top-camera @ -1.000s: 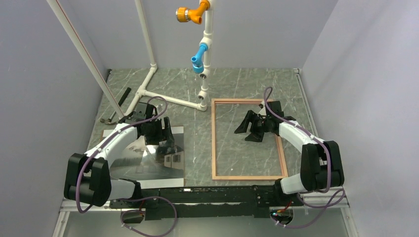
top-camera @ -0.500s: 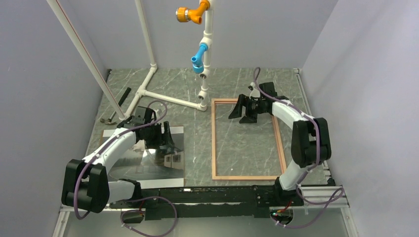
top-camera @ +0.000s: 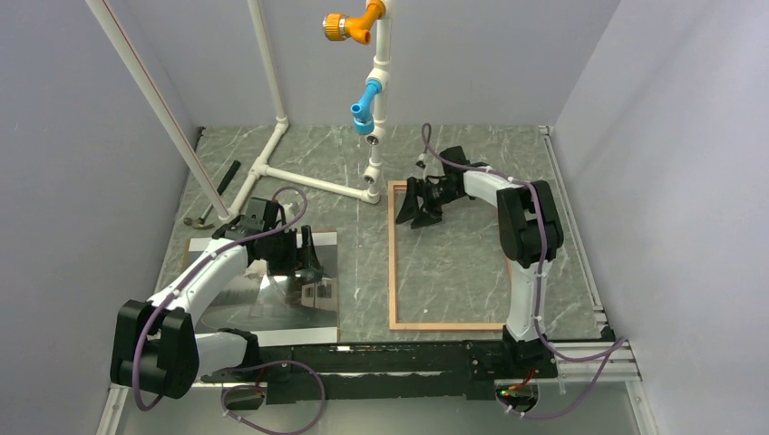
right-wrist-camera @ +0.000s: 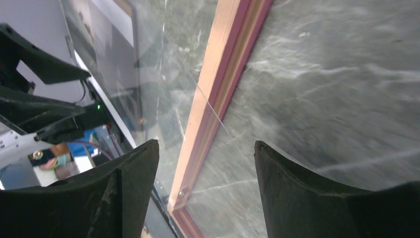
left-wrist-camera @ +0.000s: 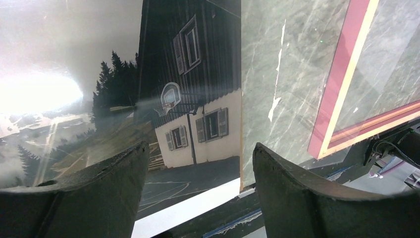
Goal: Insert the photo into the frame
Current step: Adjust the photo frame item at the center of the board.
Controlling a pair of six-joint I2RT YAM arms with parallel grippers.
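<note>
The photo [top-camera: 272, 304] lies flat at the near left, a glossy print of a house with a white margin; the left wrist view shows it [left-wrist-camera: 188, 99] close up. My left gripper [top-camera: 306, 258] hovers over its right part, open and empty [left-wrist-camera: 198, 148], both fingers clear of the print. The frame [top-camera: 393, 272] lies flat at the centre right, tan side up, with its pink side edge [left-wrist-camera: 341, 84] showing. My right gripper [top-camera: 419, 207] hangs open over the frame's far left corner, straddling the left rail [right-wrist-camera: 218, 89] with nothing held [right-wrist-camera: 205, 144].
A white pipe stand [top-camera: 308, 177] with blue and orange fittings rises at the back centre. A hammer [top-camera: 207, 210] lies at the far left. A brown board corner [top-camera: 193, 246] peeks out from under the photo. Grey walls close in both sides.
My right arm has swung from the frame's middle to its far left corner. The left gripper has shifted slightly over the photo. Photo and frame lie where they were.
</note>
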